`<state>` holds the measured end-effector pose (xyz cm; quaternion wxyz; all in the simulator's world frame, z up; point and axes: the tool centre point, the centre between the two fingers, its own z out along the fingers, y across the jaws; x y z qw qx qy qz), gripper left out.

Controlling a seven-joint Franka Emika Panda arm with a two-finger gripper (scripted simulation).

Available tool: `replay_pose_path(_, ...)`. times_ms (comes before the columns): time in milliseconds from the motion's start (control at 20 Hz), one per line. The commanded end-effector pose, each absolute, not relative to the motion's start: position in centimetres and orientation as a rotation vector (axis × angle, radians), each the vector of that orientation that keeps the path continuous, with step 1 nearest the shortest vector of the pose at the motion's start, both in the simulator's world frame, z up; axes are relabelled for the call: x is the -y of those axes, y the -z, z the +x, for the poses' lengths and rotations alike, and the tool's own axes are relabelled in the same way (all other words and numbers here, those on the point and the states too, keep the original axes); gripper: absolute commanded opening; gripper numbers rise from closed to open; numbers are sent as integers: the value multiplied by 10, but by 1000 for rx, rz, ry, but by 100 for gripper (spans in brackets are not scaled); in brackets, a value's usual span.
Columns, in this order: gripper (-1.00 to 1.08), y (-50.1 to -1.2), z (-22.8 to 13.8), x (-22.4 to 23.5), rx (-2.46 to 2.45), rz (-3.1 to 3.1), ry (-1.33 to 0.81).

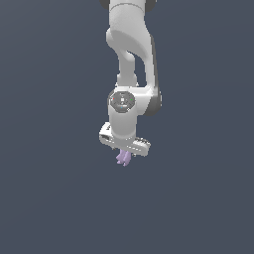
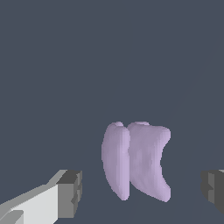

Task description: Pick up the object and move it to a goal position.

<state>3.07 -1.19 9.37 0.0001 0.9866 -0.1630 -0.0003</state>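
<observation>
- My gripper [image 1: 124, 151], the white two-fingered hand at the end of my white jointed arm [image 1: 130, 54], hangs with its jaws spread apart; nothing is clamped between them.
- In the wrist view my two dark grey fingertip pads [image 2: 72, 193] stand wide to either side of the object, with clear gaps between each pad and the piece, so neither pad touches it.
- The object [image 2: 136, 162], a small pale lilac-purple lump with smooth, curved, pointed lobes, sits below my open fingers; in the exterior view it [image 1: 123, 158] peeks out just under my hand.
- The plain dark slate-grey ground [image 1: 49, 198] shows no shadow or edge, so I cannot tell whether the piece rests on it or how far I am above it.
- As I judge it, the approach is not done: I am open above the piece and still have to go down to it.
- Left to do: go down to it, close on it, lift, and carry it to the goal. No goal marker shows in either view, so I cannot say where that is.
- In the wrist view the piece is longer than wide, its long axis running roughly across the line between my two pads.
- Two lobes lie side by side along that axis, and their tapered tips point towards the edge of the picture where my fingers enter; the broader lobe hooks to one side.
- Closing would, I judge, squeeze the piece across its narrower width.
</observation>
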Motion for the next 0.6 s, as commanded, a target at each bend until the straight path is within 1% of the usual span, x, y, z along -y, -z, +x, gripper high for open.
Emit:
replay_pose_path(0,100,-94,31,12,512,3099,1)
replay_pose_path(250,100,-84,31,12,513,3099,1)
replay_pose_path(550,100,-52,30,12,519,3098,0)
